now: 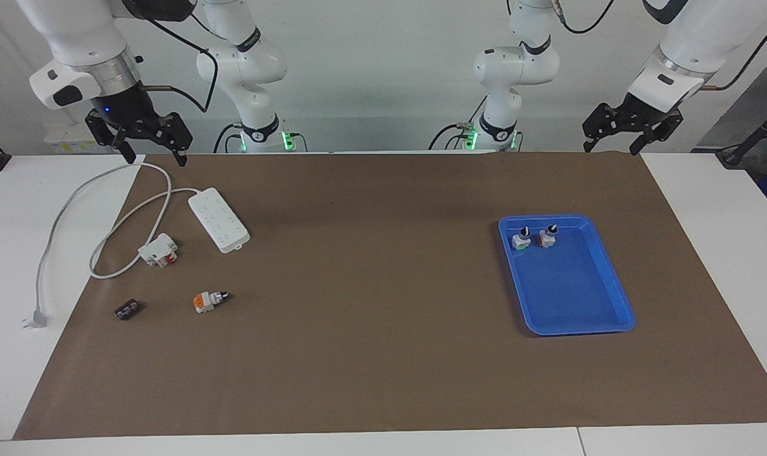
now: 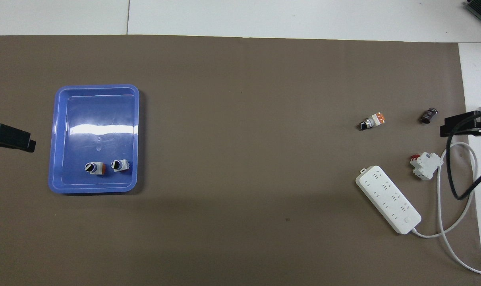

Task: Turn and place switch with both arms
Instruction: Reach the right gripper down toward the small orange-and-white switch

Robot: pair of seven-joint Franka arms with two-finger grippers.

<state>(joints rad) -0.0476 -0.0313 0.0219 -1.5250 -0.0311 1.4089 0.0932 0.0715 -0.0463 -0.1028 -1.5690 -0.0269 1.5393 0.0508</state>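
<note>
Task not yet begun: neither arm has touched the switch (image 1: 209, 300), which lies on its side on the brown mat (image 1: 370, 354) in the lower left of the facing view, knob toward frame centre; in the overhead view it sits at right of centre, upper half. The right gripper (image 1: 154, 147) hangs in the air at the upper left of the facing view, fingers spread, holding nothing, over the mat's edge by the coiled cable (image 1: 104, 215). The switch is well apart from it, lower in that frame, with the power strip (image 1: 218, 219) and the white-and-red block (image 1: 159, 249) lying between. A small dark part (image 1: 128, 310) rests near the switch, closer to the frame's left edge. The left gripper (image 1: 613, 139) waits at the upper right, fingers spread and empty, above the mat's upper edge. The blue tray (image 1: 602, 320) lies at right of centre, lower in the frame than this gripper; two like switches stand in the tray's upper end, one green-based (image 1: 520, 239), one red-based (image 1: 547, 236). Judgement: the opening step is still to come, namely the reach. The next move calls for the right gripper to descend past the strip and block, then close across the switch's white body, leaving the knob free for the other arm to turn; the tray is the likely destination.
</note>
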